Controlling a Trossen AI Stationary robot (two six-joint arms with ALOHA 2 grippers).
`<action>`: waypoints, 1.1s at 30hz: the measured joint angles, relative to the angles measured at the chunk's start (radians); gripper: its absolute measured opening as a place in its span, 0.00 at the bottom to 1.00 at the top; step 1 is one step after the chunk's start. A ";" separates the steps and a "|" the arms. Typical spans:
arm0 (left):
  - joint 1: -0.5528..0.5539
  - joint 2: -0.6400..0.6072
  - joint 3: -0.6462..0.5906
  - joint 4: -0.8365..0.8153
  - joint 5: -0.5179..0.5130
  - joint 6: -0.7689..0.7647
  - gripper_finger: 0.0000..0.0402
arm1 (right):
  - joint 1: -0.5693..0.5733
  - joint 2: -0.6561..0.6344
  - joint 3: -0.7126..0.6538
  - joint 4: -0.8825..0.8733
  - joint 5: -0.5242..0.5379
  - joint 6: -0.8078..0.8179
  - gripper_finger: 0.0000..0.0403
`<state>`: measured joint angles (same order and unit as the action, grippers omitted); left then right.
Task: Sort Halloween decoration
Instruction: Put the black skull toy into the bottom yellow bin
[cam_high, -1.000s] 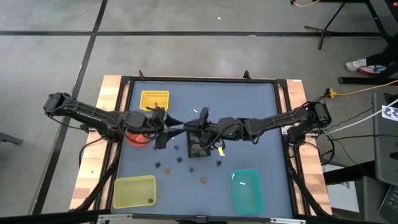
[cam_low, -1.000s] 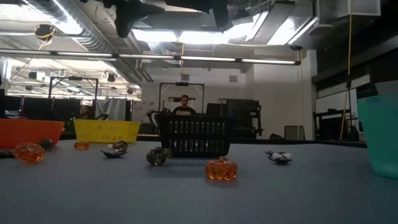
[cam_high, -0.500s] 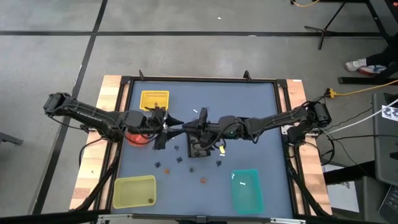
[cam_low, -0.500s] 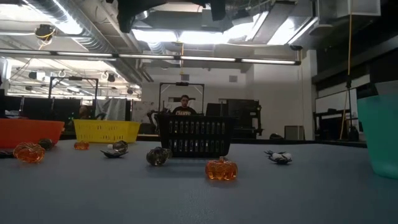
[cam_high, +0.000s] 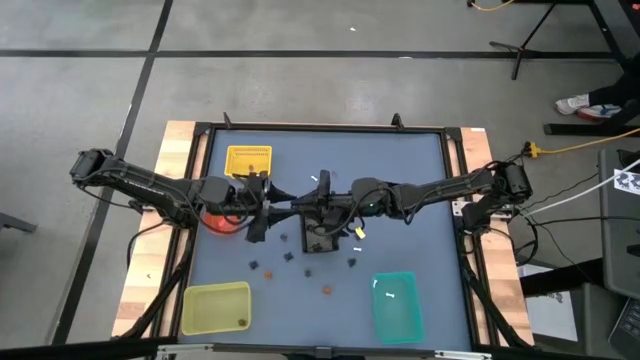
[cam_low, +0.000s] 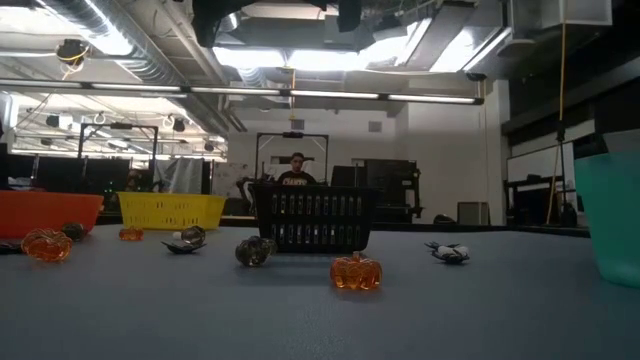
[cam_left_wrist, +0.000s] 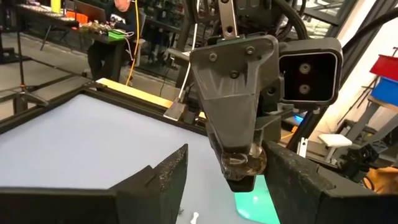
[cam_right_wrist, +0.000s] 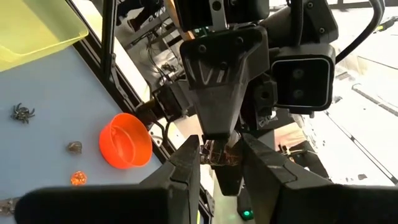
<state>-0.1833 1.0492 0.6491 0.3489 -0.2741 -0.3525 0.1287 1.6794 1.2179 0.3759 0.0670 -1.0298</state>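
On my blue table (cam_high: 420, 190) I see a yellow basket (cam_high: 248, 160) at the far left, an orange bowl (cam_high: 222, 219) beside it, a black basket (cam_high: 318, 237) mid-table, a yellow-green tray (cam_high: 216, 308) near left and a teal bin (cam_high: 396, 304) near right. A person (cam_low: 296, 170) stands beyond.

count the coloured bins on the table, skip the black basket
4, going by the high view: a yellow basket at upper left, an orange bowl at mid left, partly covered, a yellow-green tray at lower left, a teal bin at lower right. None seems hidden.
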 joint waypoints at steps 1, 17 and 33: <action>0.000 0.000 0.000 0.000 0.000 0.001 0.46 | 0.002 0.000 0.000 -0.001 0.000 0.000 0.23; 0.000 0.000 0.000 0.004 0.012 -0.001 0.35 | 0.001 0.000 0.000 -0.003 0.000 0.000 0.23; -0.001 0.000 0.000 0.004 0.013 -0.011 0.26 | 0.001 0.000 0.000 -0.005 0.012 0.000 0.23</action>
<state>-0.1838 1.0492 0.6491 0.3531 -0.2613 -0.3637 0.1295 1.6794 1.2179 0.3707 0.0792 -1.0294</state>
